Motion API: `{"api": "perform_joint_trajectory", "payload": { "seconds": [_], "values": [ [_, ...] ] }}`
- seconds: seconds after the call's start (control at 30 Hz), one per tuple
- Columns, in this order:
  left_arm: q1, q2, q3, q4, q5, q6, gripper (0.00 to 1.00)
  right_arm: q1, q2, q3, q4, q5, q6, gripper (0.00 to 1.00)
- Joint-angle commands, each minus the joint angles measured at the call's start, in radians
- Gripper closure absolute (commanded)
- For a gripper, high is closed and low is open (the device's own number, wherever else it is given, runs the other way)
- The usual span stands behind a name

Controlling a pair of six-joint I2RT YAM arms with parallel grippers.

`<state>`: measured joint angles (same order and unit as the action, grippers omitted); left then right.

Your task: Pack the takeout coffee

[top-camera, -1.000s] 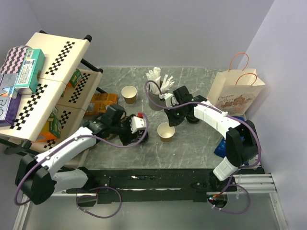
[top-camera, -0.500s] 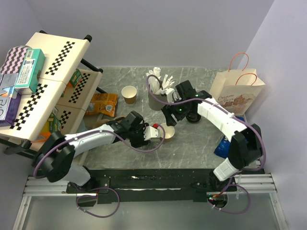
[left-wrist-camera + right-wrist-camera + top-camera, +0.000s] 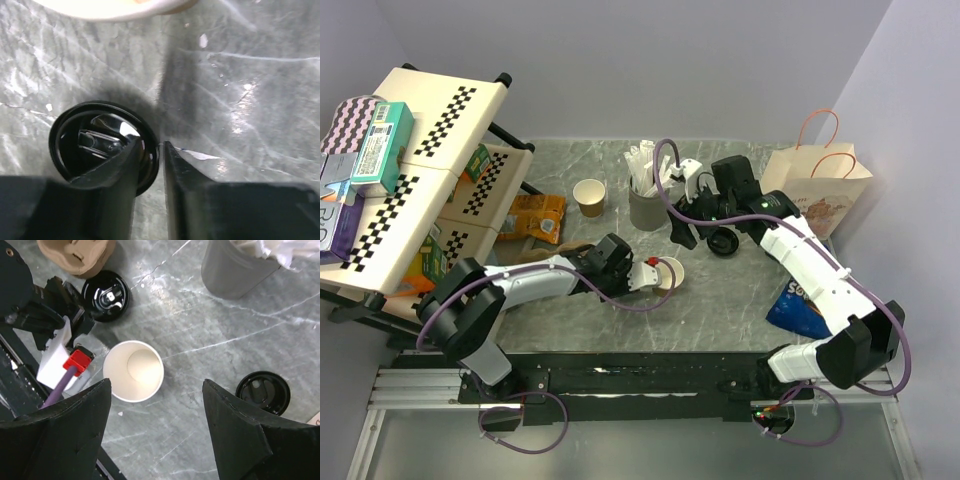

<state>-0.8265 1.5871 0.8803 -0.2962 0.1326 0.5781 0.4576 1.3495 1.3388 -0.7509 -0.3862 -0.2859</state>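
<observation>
Upright kraft cup point(image 3: 133, 371), white inside, open-topped

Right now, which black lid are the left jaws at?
The lid beside the brown carrier; the left jaws straddle its rim. The other lid lies alone past the cup.

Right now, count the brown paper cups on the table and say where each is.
2. One cup stands back left by the orange packet; the other cup stands mid-table. Both are unlidded. More may be hidden from view.
</observation>
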Motion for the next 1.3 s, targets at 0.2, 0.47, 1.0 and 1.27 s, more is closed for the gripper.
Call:
{"api": "perform_joint_trajectory", "payload": {
  "seconds": [0.2,0.47,1.0,1.27],
  "values": [
    [-0.003,-0.030,0.080,-0.102,0.039,-0.055,0.92,-0.022,-0.013,0.040,0.025,-0.020,-0.013,0.20],
    [0.076,-0.153,0.173,-0.260,0.311,-0.106,0.99,-0.034,-0.087,0.027,0.019,-0.132,-0.120,0.18],
    [0.276,0.134,0.696,-0.898,0.924,0.222,0.99,0.055,-0.340,-0.220,0.027,-0.318,-0.712,0.13],
    [0.262,0.188,0.750,-1.025,0.978,0.282,0.99,0.226,-0.311,-0.282,0.119,-0.217,-0.895,0.16]
  ]
}}
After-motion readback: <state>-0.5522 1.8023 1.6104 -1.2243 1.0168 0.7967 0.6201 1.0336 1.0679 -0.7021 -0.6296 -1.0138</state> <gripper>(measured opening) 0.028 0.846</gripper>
